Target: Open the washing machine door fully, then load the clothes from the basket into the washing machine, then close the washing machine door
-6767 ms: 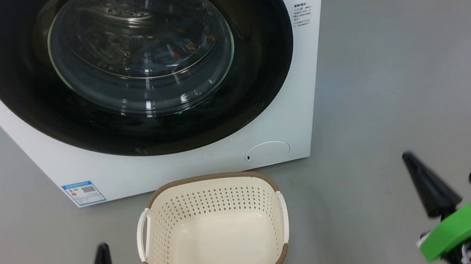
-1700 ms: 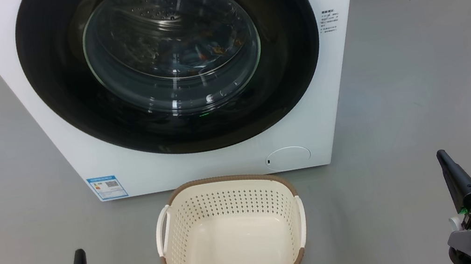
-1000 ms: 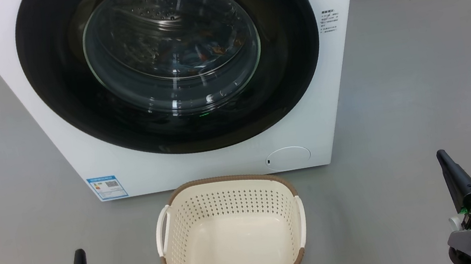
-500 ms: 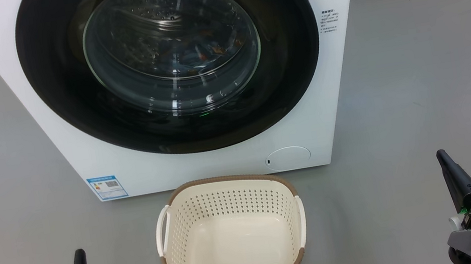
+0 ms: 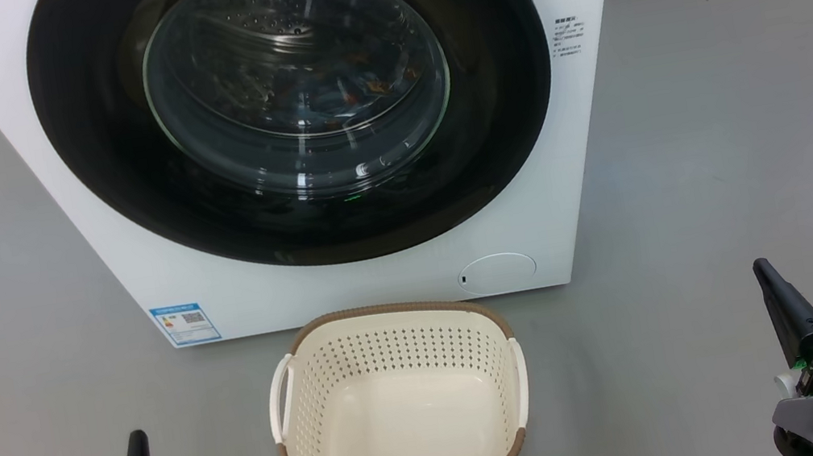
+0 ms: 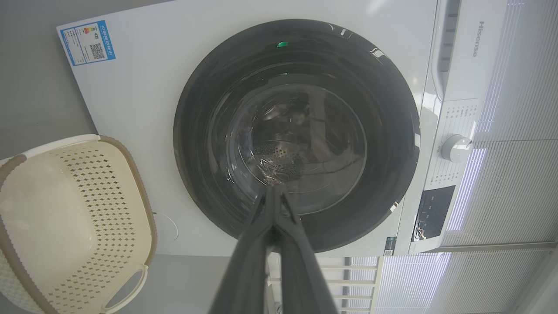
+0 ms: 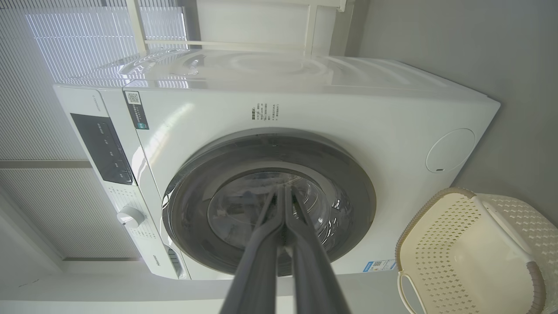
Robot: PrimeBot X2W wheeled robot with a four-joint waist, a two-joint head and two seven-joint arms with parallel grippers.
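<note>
You are holding the left gripper (image 5: 136,449) and right gripper (image 5: 767,278) low on either side of the basket (image 5: 387,314), fingers pointing toward the washing machine (image 5: 350,286), both jaws pressed together. The washing machine door (image 5: 498,83) is sitting shut well beyond them, with the clothes (image 5: 360,91) lying behind its glass.

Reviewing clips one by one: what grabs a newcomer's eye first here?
The big black-rimmed door, shut on the white washer, dominates the head view's top, clothes dimly visible behind its glass. The empty basket sits on the floor before it, flanked by the shut left gripper and right gripper.
</note>
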